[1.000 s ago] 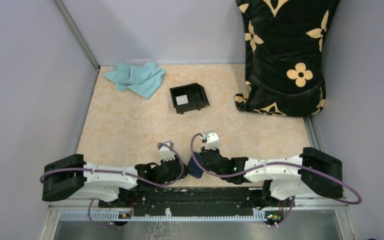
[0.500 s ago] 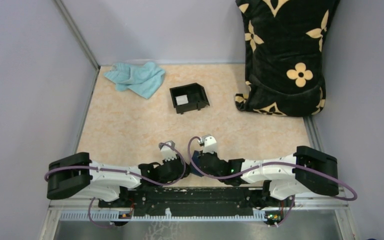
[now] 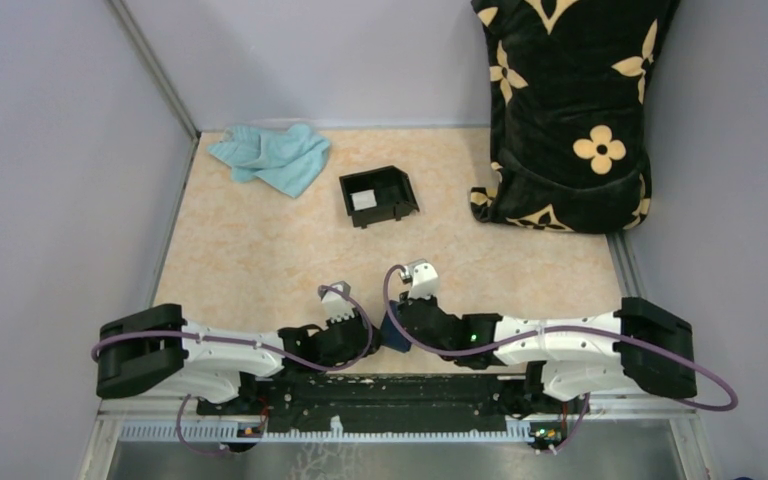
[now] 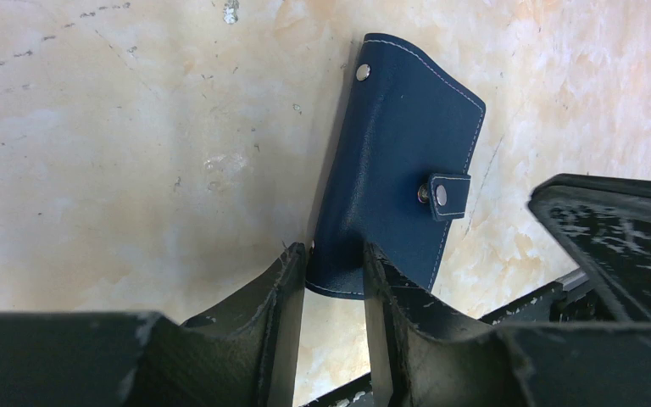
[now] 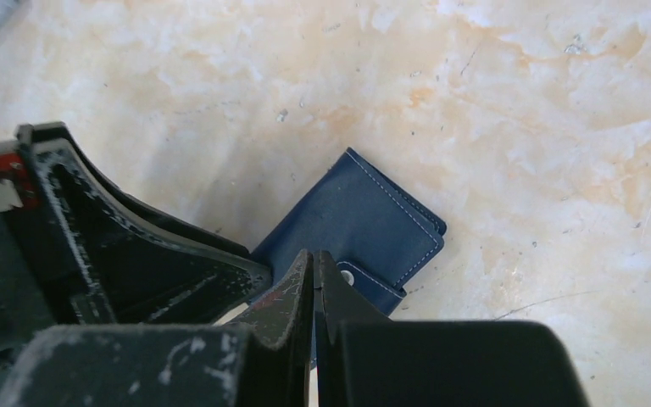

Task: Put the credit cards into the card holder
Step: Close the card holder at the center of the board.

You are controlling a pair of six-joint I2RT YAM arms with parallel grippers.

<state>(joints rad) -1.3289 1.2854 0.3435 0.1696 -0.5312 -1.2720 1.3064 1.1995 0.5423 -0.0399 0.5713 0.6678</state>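
Note:
The card holder (image 4: 398, 161), a navy-blue wallet with its tab unsnapped, lies near the table's front edge between both arms (image 3: 393, 338). My left gripper (image 4: 331, 259) is closed on the wallet's near end, one finger on each side of it. My right gripper (image 5: 315, 254) is shut with nothing between its fingers. Its tips hover over the card holder (image 5: 356, 225) beside the snap tab; whether they touch it I cannot tell. A pale credit card (image 3: 364, 200) lies inside the black box farther back.
The black open-topped box (image 3: 392, 184) stands mid-table. A teal cloth (image 3: 272, 158) lies at the back left. A black cushion with yellow flowers (image 3: 570, 110) fills the back right corner. Grey walls close both sides, and a black rail (image 3: 380, 392) runs along the front edge.
The right arm's elbow dipped inward, then swung out to the right, while its fingers stayed shut at the wallet. The left gripper keeps its hold on the wallet's end.

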